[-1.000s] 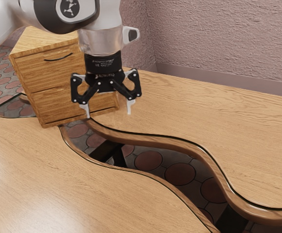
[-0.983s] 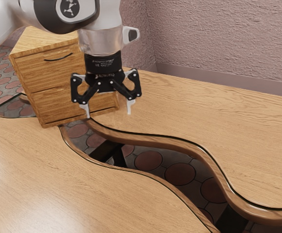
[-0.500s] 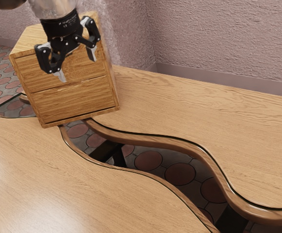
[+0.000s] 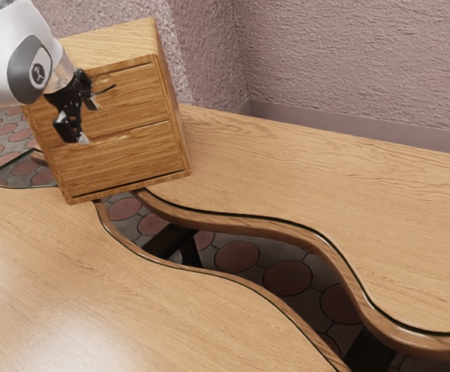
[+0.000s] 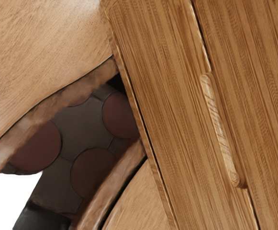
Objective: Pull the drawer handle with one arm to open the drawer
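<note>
Exterior view is showing us barely started. On the wooden table (image 4: pixel 302 186), far toward the exterior view's left, the two-drawer cabinet (image 4: pixel 124 39) is sitting with both fronts flush, so the upper drawer (image 4: pixel 135 97) is not yet opening. Its dark handle (image 4: pixel 103 87) is lying just right of our gripper (image 4: pixel 76 108), whose fingers are standing spread wide, holding nothing. Grasping and pulling are remaining. Compared with half a second ago, our hand is no longer pointing down over the cabinet; it is facing the drawer front, lower and farther left.
</note>
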Available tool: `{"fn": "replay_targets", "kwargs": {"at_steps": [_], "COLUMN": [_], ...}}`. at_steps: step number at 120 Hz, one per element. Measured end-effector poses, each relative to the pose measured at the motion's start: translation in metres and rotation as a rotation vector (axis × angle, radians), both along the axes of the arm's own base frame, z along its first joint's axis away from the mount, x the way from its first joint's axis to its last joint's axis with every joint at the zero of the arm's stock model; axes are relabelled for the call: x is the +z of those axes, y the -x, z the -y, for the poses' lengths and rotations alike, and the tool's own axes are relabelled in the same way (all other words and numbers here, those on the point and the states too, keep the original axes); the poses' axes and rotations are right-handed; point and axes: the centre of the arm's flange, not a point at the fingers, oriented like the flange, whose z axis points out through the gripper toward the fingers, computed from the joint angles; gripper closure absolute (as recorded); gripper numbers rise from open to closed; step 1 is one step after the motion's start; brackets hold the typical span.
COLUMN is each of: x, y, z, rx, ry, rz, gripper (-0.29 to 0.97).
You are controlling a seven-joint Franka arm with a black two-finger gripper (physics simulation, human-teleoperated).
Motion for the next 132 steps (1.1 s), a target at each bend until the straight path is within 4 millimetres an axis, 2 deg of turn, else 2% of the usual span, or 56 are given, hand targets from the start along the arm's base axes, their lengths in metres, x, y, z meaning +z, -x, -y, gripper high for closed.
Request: {"fn": "replay_targets", "kwargs": {"at_steps": [9,24,30,37,44,61,68,80,94,108,132], "x": [-0.011,0.010,0.005,-0.007,-0.009,0.025,0.029,0.024,0.016,0.008,-0.005], "y": [-0.011,-0.020,-0.020,-0.018,-0.016,-0.020,-0.026,-0.040,-0.045,-0.039,-0.040], "z": [-0.026,-0.006,-0.011,-0.028,-0.033,-0.029,-0.023,-0.010,-0.009,-0.035,-0.049], "rx": [0.128,0.183,0.203,0.257,0.275,0.257,0.237,0.206,0.201,0.234,0.245], "ry": [-0.072,-0.063,-0.051,-0.079,-0.074,-0.080,-0.064,-0.035,-0.014,-0.006,0.010], "rz": [-0.006,0.066,0.069,0.042,0.047,0.139,0.167,0.192,0.199,0.206,0.219], "gripper": [0.00,0.00,0.00,0.00,0.00,0.00,0.00,0.00,0.00,0.00,0.00]}}
